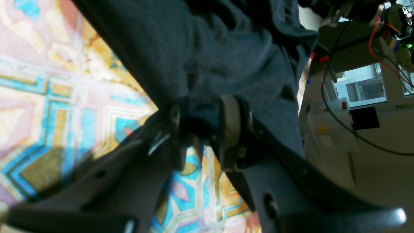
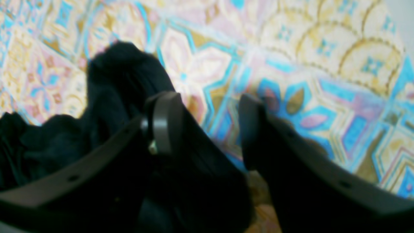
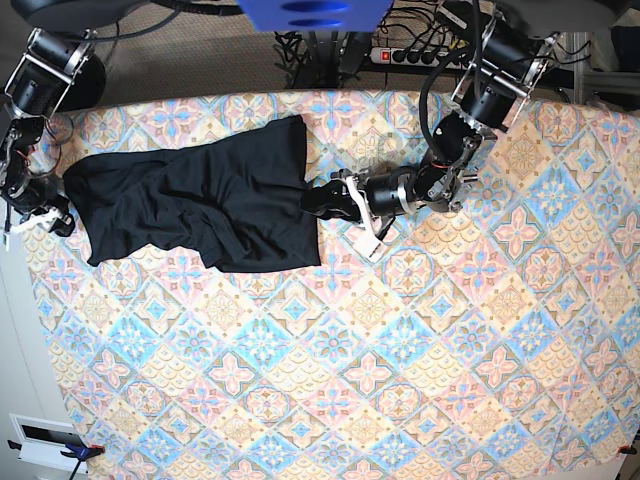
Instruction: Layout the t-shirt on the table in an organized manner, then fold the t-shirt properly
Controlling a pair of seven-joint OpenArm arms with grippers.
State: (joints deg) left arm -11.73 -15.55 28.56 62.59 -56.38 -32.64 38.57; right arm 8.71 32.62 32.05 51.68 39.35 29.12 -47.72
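Left pincer (image 1: 203, 124) clamped on t-shirt (image 3: 200, 205); right pincer (image 2: 207, 126) apart over table (image 3: 400, 360).

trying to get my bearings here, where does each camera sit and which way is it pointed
Left wrist: rides behind the left gripper, looking along its fingers clamped on a fold of the t-shirt above the table.
Right wrist: behind the right gripper, jaws apart over the cloth, shirt bunched at its left.
Base: overhead, looking down on both arms, the shirt lying crumpled between them.
All three views share the shirt and the patterned table.
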